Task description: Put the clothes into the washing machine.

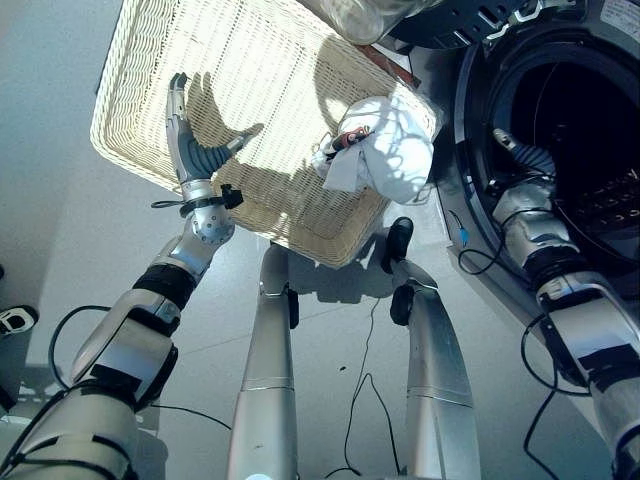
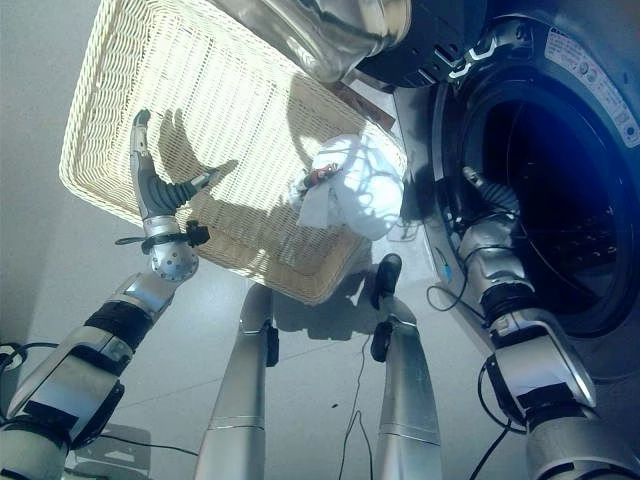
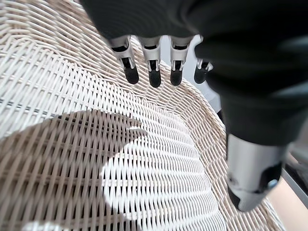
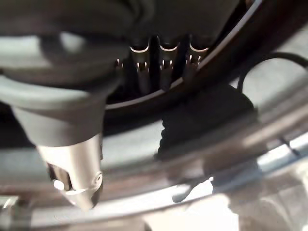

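A bundle of white clothes (image 1: 390,150) with a bit of red and dark trim lies at the right corner of the wicker basket (image 1: 260,60), close to the washing machine (image 1: 600,40). My left hand (image 1: 190,140) hovers open over the basket's left part, its fingers (image 3: 154,72) straight above the bare weave (image 3: 72,168) and holding nothing. The clothes lie well to its right. My right hand (image 1: 530,160) reaches past the rim of the dark drum opening (image 1: 590,130). In its wrist view the fingers (image 4: 161,67) are straight over the door seal (image 4: 192,144) with nothing in them.
The machine's round glass door (image 2: 320,30) stands open above the basket's far right corner. The basket sits on a pale grey floor (image 1: 60,220), with room to its left and in front of it.
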Controlling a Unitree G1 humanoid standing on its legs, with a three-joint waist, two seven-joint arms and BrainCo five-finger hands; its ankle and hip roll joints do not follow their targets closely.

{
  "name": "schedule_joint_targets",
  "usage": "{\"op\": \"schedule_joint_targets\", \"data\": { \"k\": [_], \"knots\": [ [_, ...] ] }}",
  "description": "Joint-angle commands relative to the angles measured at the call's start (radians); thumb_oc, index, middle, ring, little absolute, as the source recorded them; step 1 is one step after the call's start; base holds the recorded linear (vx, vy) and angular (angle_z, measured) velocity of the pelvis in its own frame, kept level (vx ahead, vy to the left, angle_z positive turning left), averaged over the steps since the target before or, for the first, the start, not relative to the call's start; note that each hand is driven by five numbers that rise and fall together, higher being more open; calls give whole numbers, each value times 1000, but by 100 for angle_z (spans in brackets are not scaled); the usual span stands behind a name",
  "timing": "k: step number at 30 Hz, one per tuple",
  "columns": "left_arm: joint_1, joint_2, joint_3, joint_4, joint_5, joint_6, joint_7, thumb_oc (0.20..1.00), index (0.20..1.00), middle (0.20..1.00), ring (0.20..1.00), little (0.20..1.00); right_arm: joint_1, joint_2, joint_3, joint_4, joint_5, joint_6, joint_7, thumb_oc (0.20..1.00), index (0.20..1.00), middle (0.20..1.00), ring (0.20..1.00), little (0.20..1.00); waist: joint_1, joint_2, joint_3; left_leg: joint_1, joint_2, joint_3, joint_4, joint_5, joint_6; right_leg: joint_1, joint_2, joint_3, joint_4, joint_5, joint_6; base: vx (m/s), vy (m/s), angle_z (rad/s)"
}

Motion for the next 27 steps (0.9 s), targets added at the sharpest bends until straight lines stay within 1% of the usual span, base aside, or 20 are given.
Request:
{"op": "schedule_joint_targets", "data": {
  "k": [1, 4, 7, 8, 9, 10, 12, 14, 15, 16, 18, 19, 25, 27],
  "knots": [
    [-35, -33, 67, 7, -16, -42, 38, 1000, 1000, 1000, 1000, 1000, 15, -46, 36, -50, -107, -60, -54, 1000, 1000, 1000, 1000, 1000, -28, 32, -4, -11, -97, 56, 129, -130, 79, 72, 96, -45, -245, 193, 38, -13, 49, -1],
    [-21, -42, 85, 7, -4, -32, 45, 1000, 1000, 1000, 1000, 1000, 77, -13, 57, -156, -212, -58, -65, 1000, 1000, 1000, 1000, 1000, -41, 31, -4, -12, -92, 66, 128, -127, 76, 71, 103, -36, -242, 185, 33, -17, 70, -1],
    [-15, -46, 101, 16, 4, -24, 52, 1000, 1000, 1000, 1000, 1000, 120, 4, 81, -223, -349, -91, -75, 1000, 1000, 1000, 1000, 1000, -52, 30, -4, -13, -89, 75, 124, -123, 75, 67, 111, -26, -240, 181, 30, -8, 67, -4],
    [-14, -48, 105, 18, 8, -19, 55, 1000, 1000, 1000, 1000, 1000, 124, 6, 89, -250, -386, -88, -79, 1000, 1000, 1000, 1000, 1000, -55, 29, -4, -12, -89, 76, 124, -122, 75, 67, 112, -24, -242, 180, 29, -13, 68, -3],
    [-13, -50, 108, 24, 11, -11, 59, 1000, 1000, 1000, 1000, 1000, 135, 16, 112, -288, -471, -86, -92, 1000, 1000, 1000, 1000, 1000, -59, 31, -4, -13, -88, 80, 125, -121, 74, 65, 113, -21, -239, 177, 28, -10, 51, -3],
    [-12, -50, 109, 24, 13, -8, 61, 1000, 1000, 1000, 1000, 1000, 137, 16, 114, -293, -486, -87, -94, 1000, 1000, 1000, 1000, 1000, -59, 31, -4, -12, -88, 80, 125, -121, 74, 65, 113, -20, -238, 177, 28, -9, 52, -3],
    [-13, -54, 114, 43, 14, -5, 65, 1000, 1000, 1000, 1000, 1000, 140, 20, 158, -327, -603, -80, -104, 1000, 1000, 1000, 1000, 1000, -62, 32, -4, -8, -86, 87, 124, -117, 73, 69, 113, -16, -236, 173, 27, -12, 39, -6],
    [-14, -56, 116, 52, 14, -8, 65, 1000, 1000, 1000, 1000, 1000, 139, 21, 177, -350, -627, -67, -103, 1000, 1000, 1000, 1000, 1000, -63, 33, -4, -4, -85, 89, 122, -115, 72, 72, 113, -16, -236, 170, 26, -6, 16, -2],
    [-16, -59, 118, 60, 15, -11, 63, 1000, 1000, 1000, 1000, 1000, 136, 24, 191, -350, -666, -71, -103, 1000, 1000, 1000, 1000, 1000, -63, 33, -4, -3, -85, 90, 122, -115, 71, 72, 114, -15, -236, 170, 26, 0, 0, 0],
    [-20, -62, 118, 67, 16, -15, 63, 1000, 1000, 1000, 1000, 1000, 128, 24, 211, -356, -700, -62, -103, 1000, 1000, 1000, 1000, 1000, -63, 33, -4, -3, -85, 91, 122, -113, 71, 74, 114, -15, -236, 169, 25, 0, 0, 0],
    [-20, -62, 118, 67, 16, -15, 63, 1000, 1000, 1000, 1000, 1000, 128, 24, 211, -356, -700, -62, -103, 1000, 1000, 1000, 1000, 1000, -63, 33, -4, -3, -85, 91, 122, -113, 71, 74, 114, -15, -236, 169, 25, 0, 0, 0],
    [-31, -72, 116, 80, 22, -25, 59, 1000, 1000, 1000, 1000, 1000, 102, 29, 268, -370, -768, -51, -93, 1000, 1000, 1000, 1000, 1000, -57, 37, -4, 3, -87, 91, 117, -106, 70, 79, 112, -17, -237, 167, 24, 0, 0, 0],
    [-48, -86, 107, 80, 30, -17, 59, 1000, 1000, 1000, 1000, 1000, 49, 40, 344, -404, -890, -44, -82, 1000, 1000, 1000, 1000, 1000, -44, 42, -4, 5, -91, 88, 114, -99, 69, 83, 108, -25, -236, 165, 25, 0, 0, 0],
    [-52, -85, 107, 83, 29, -16, 56, 1000, 1000, 1000, 1000, 1000, 40, 39, 354, -408, -895, -44, -82, 1000, 1000, 1000, 1000, 1000, -42, 42, -4, 8, -92, 88, 114, -98, 69, 85, 108, -26, -236, 166, 25, 0, 0, 0]
  ]
}}
